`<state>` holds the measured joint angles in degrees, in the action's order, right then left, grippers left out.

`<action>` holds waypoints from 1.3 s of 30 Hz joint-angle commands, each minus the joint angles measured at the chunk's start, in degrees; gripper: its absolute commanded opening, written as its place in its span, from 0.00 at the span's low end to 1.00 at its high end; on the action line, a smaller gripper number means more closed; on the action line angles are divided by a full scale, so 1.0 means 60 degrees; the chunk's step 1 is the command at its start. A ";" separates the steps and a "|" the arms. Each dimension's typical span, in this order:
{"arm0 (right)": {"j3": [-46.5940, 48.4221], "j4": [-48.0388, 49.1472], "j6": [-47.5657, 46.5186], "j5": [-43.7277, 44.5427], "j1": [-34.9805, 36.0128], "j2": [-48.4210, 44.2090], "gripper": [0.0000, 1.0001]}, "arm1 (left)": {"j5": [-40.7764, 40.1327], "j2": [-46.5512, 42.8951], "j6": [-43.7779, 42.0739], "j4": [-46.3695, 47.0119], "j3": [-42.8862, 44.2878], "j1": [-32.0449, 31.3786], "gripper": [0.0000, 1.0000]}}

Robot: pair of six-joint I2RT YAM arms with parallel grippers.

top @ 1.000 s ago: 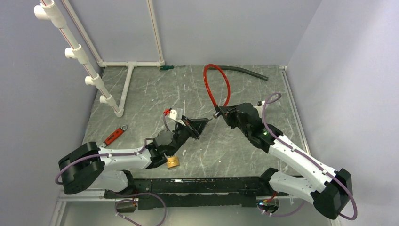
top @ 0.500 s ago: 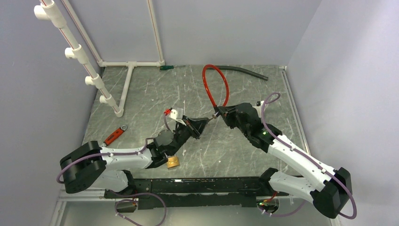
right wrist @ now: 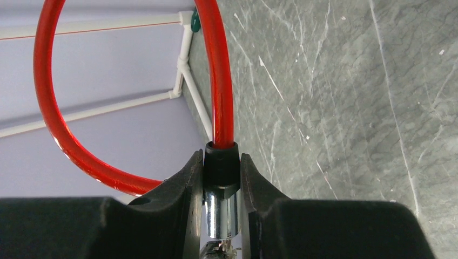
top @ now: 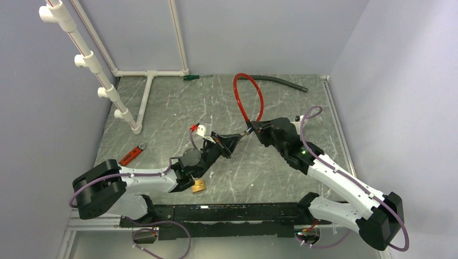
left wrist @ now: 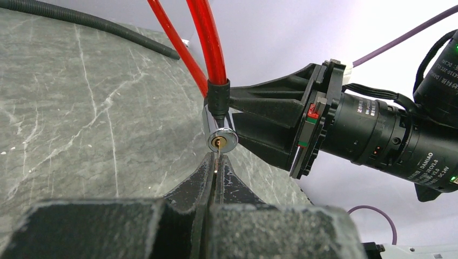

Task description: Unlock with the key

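Near the middle of the grey marbled table (top: 281,162), the two arms meet tip to tip. The left jaws are pressed together on a thin metal key (left wrist: 216,160), only a sliver of its blade showing between them. The blade points toward 12 o'clock in the left wrist view, and its tip is at the brass keyhole in the round chrome face (left wrist: 222,142) of the red cable lock (top: 250,91). Whether the tip is inside cannot be told.

The right jaws are clamped on that lock, gripping its black collar (right wrist: 221,162) and chrome barrel (right wrist: 220,216) from both sides. The red cable loops away toward 12 o'clock in the top view.

A brass padlock (top: 199,186) lies at 7 o'clock, close beside the left arm. A red-handled tool (top: 132,155) lies at 9 o'clock. A white plastic pipe frame (top: 146,102) stands at 10 o'clock. A dark grey hose (top: 281,81) lies along the far edge at 12 o'clock. A small white tag (top: 200,129) hangs just at 10 o'clock of the left jaws.
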<state>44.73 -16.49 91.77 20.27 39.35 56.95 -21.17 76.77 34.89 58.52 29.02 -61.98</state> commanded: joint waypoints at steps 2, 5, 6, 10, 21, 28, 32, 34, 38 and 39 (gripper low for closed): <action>0.0161 0.1028 0.0175 -0.0307 0.0041 -0.0091 0.00 | -0.0524 0.0144 -0.0264 0.0815 0.0283 -0.0013 0.00; 0.0098 0.1085 0.0184 -0.0317 0.0048 -0.0099 0.00 | -0.0734 0.0058 -0.0217 0.0769 0.0287 -0.0013 0.00; 0.0048 0.1164 0.0181 -0.0328 0.0048 -0.0105 0.00 | -0.0833 0.0021 -0.0132 0.0710 0.0291 -0.0014 0.00; -0.0034 0.1470 0.0072 -0.0435 0.0055 -0.0102 0.00 | -0.0964 -0.0071 -0.0224 0.0807 0.0253 -0.0013 0.00; -0.0464 0.2302 0.0110 -0.0254 0.0394 -0.0131 0.00 | -0.1043 -0.0195 -0.0684 0.1218 0.0130 0.0016 0.00; -0.0546 0.2543 0.0160 0.0763 0.1141 -0.0146 0.00 | -0.1008 -0.0327 -0.0621 0.1156 0.0037 0.0121 0.00; -0.0879 0.3103 0.0267 0.1675 0.1627 -0.0368 0.00 | -0.0918 -0.0545 -0.0315 0.1045 -0.0125 0.0273 0.00; -0.1044 0.3402 0.0315 0.1764 0.1697 -0.0368 0.00 | -0.0787 -0.0564 -0.0208 0.1096 -0.0182 0.0355 0.00; -0.1022 0.3265 0.0538 0.1711 0.1689 -0.0319 0.00 | -0.0629 -0.0451 -0.0088 0.1225 -0.0255 0.0383 0.00; -0.0973 0.3027 0.0632 0.1767 0.1677 -0.0358 0.00 | -0.0621 -0.0478 -0.0044 0.1155 -0.0308 0.0383 0.00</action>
<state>37.82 -2.85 93.41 31.48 48.23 56.45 -25.56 74.39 33.28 62.06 27.53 -60.18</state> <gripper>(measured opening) 0.245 0.020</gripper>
